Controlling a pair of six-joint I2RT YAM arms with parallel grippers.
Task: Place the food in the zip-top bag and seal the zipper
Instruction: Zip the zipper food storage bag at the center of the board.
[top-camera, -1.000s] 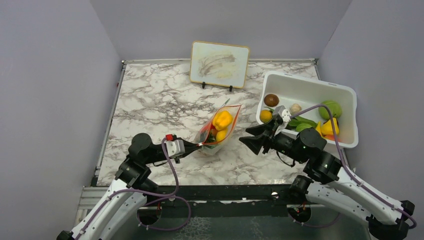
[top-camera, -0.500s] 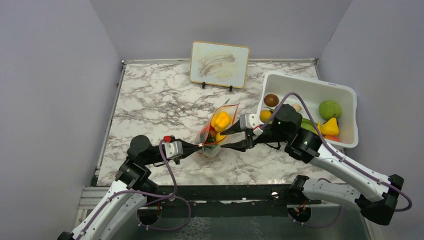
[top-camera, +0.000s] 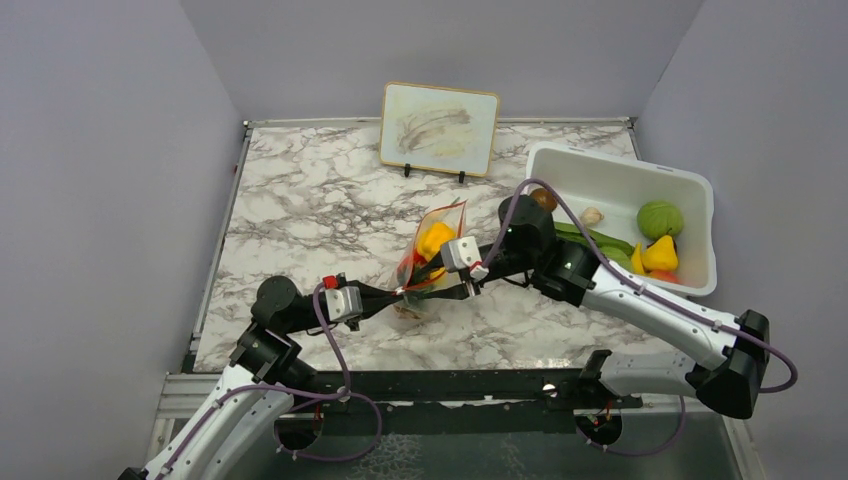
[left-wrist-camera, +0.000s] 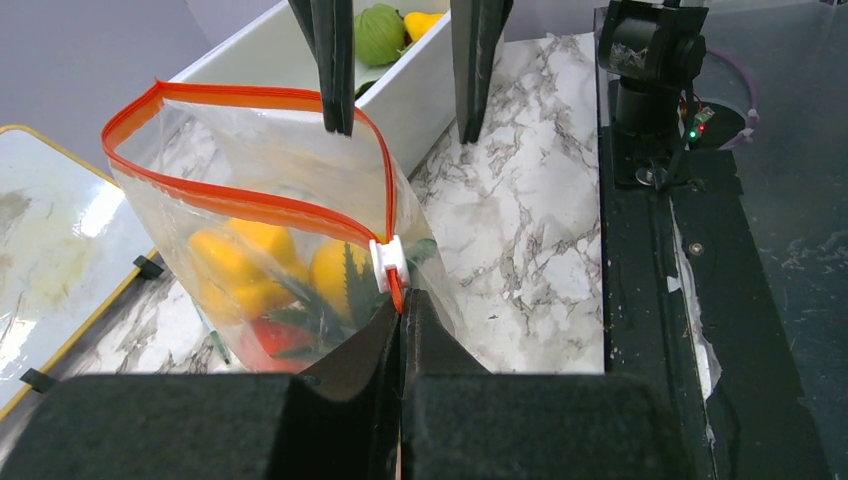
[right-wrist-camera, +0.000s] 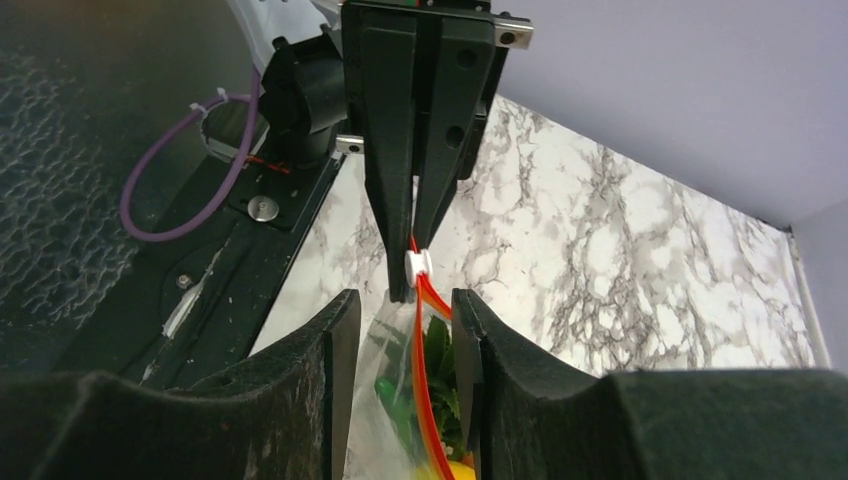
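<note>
The clear zip-top bag (top-camera: 432, 250) stands mid-table with its mouth partly open. Inside is food: a yellow pepper (top-camera: 437, 238), spiky green leaves (left-wrist-camera: 330, 300) and something red (left-wrist-camera: 265, 335). My left gripper (left-wrist-camera: 402, 300) is shut on the bag's near corner, just below the white slider (left-wrist-camera: 385, 258) of the red-orange zipper (left-wrist-camera: 250, 205). My right gripper (right-wrist-camera: 404, 297) is open. Its fingers straddle the zipper (right-wrist-camera: 425, 400) close to the slider (right-wrist-camera: 414, 264), with a gap on each side. From above, the right gripper (top-camera: 432, 292) meets the left gripper (top-camera: 398, 293) at that corner.
A white bin (top-camera: 620, 160) at the right holds more food: a green round fruit (top-camera: 660, 218), a yellow pepper (top-camera: 660, 253) and a brown fruit (top-camera: 543, 198). A framed board (top-camera: 440, 128) stands at the back. The table's black front edge (left-wrist-camera: 650, 300) lies near the bag.
My right arm has swung left from the bin to the bag, and its jaws have narrowed around the zipper edge. The left gripper has kept its hold on the corner.
</note>
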